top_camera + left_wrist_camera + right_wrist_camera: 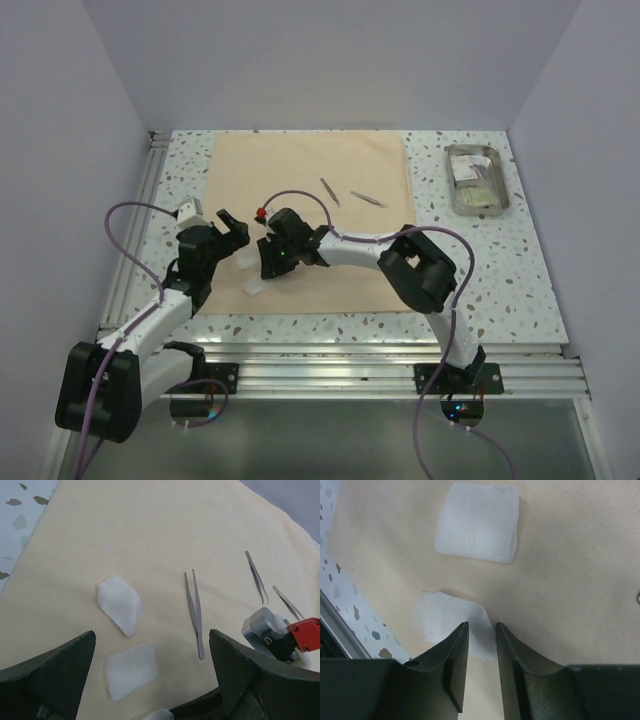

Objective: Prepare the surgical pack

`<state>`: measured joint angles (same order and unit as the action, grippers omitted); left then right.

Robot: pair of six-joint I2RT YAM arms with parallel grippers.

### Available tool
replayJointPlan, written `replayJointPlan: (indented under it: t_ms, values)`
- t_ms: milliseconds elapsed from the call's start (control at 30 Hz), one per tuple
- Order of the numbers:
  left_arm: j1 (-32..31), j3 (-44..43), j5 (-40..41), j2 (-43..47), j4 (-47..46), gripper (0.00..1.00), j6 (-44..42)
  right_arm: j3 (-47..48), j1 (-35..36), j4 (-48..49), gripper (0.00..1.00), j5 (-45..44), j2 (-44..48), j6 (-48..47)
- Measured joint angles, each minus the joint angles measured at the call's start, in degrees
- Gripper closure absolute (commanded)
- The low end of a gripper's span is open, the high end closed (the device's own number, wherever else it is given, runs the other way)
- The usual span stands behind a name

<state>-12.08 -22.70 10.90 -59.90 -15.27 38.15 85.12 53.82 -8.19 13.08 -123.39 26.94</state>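
The large tan cloth (305, 215) lies flat on the table. Three thin metal tweezers lie on it: one near the left gripper (194, 611) and two further back (330, 190) (368, 198). White gauze squares lie on the cloth's near-left part (119, 604) (131, 670) (477, 522). My left gripper (232, 223) (150, 680) is wide open and empty above the gauze. My right gripper (268, 262) (481, 625) hangs low over another gauze square (445, 620), its jaws a narrow gap apart over the square's corner. The steel tray (455, 195) stands at the back right with sachets in it.
The right arm's wrist with its red part (305, 632) sits close to the right of the left gripper. The cloth's near-left edge and the speckled table (355, 612) are just beside the right gripper. A metal rail (380, 365) runs along the table's near edge.
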Motion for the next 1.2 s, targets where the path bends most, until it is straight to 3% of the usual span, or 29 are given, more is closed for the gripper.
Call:
replayJointPlan:
  t_ms: [67,167,367,500,600,867,1200]
  values:
    - [0.0,0.0,0.0,0.0,0.02,0.01,-0.02,0.17,0.09,-0.02,0.75,-0.02,-0.13,-0.11]
    - [0.0,0.0,0.02,0.0,0.02,0.01,-0.02,0.17,0.2,-0.11,0.99,0.0,-0.33,-0.46]
    - [0.0,0.0,0.02,-0.11,0.0,0.01,-0.28,-1.31,-0.26,0.83,1.0,0.02,0.35,0.17]
    - [0.0,0.0,-0.02,-0.66,0.02,0.01,-0.76,-7.87,-3.15,2.16,1.0,0.85,6.51,1.95]
    - [0.02,0.0,-0.2,-1.07,0.13,0.01,-1.29,-12.83,-8.63,3.28,1.0,2.12,14.12,3.69]
    - [0.02,0.0,-0.94,-1.49,0.17,0.01,-1.38,-14.62,-35.15,3.5,1.0,1.64,29.0,5.33]
    - [0.02,-0.02,-2.1,-2.67,0.13,0.02,-1.79,-10.62,-60.3,1.66,1.0,-0.66,28.09,12.24]
